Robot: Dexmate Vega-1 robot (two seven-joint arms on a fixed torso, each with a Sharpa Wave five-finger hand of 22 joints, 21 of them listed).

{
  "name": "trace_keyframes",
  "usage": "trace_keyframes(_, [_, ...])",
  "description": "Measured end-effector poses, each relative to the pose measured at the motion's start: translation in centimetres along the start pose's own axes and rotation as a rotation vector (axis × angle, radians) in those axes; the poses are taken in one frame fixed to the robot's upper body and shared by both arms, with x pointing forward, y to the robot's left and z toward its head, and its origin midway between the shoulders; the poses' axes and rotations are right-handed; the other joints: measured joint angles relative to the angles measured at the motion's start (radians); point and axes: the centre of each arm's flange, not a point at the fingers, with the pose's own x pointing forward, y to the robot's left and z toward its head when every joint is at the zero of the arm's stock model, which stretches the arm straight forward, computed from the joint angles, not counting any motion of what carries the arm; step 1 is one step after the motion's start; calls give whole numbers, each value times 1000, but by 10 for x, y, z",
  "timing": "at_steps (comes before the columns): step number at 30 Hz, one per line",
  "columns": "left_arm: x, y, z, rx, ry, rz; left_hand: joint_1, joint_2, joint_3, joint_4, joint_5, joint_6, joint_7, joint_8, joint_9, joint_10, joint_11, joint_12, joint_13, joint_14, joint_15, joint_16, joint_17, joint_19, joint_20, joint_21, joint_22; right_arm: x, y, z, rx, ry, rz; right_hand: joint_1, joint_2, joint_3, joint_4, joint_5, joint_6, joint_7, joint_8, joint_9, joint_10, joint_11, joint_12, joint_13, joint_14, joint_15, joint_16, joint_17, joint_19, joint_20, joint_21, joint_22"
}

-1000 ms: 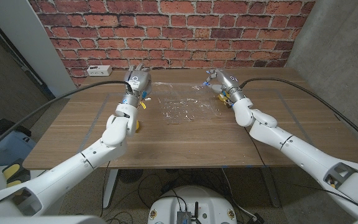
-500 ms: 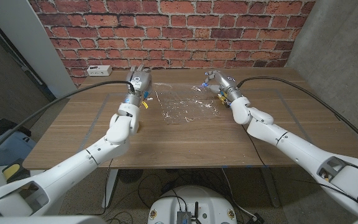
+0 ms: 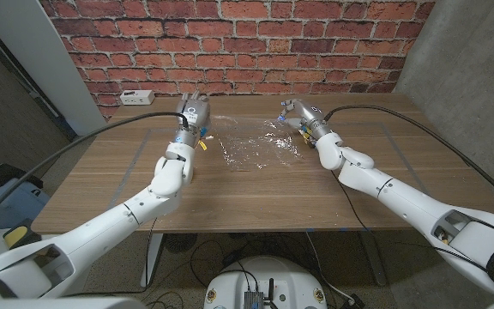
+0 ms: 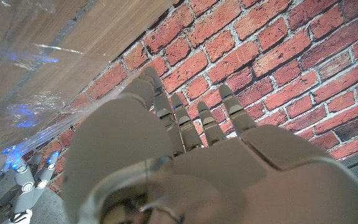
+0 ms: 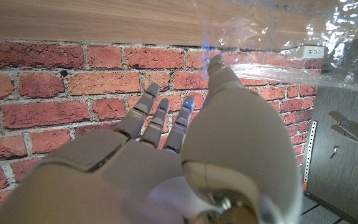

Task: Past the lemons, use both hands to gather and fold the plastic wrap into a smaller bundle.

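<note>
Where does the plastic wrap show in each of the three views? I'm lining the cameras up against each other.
Head view: the plastic wrap is held up above the table's far middle, between the two hands.
Left wrist view: the wrap fills the upper left corner, over the wood.
Right wrist view: it spans the upper right, a taut edge running past the fingers.
Shared landmark: the red brick wall.

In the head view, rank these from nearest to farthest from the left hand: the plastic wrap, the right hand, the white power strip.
From the left hand:
1. Plastic wrap, just to its right, held above the table.
2. White power strip, behind it to the left, by the brick wall.
3. Right hand, across the wrap, on the far side.
</note>
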Motion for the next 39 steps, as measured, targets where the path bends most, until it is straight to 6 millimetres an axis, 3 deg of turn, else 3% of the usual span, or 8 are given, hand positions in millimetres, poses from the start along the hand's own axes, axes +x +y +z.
trace_keyframes(39, [1, -34, 6, 44, 14, -39, -3, -21, -20, 7, 6, 20, -20, 0, 0, 32, -7, 14, -2, 38, 2, 5, 0, 27, -5, 15, 0, 10, 22, -3, -73, 12, 98, 13, 13, -1, -1, 0, -14, 14, 0, 16, 4, 4, 0, 0, 0, 0, 0, 5, 0, 0, 0, 0])
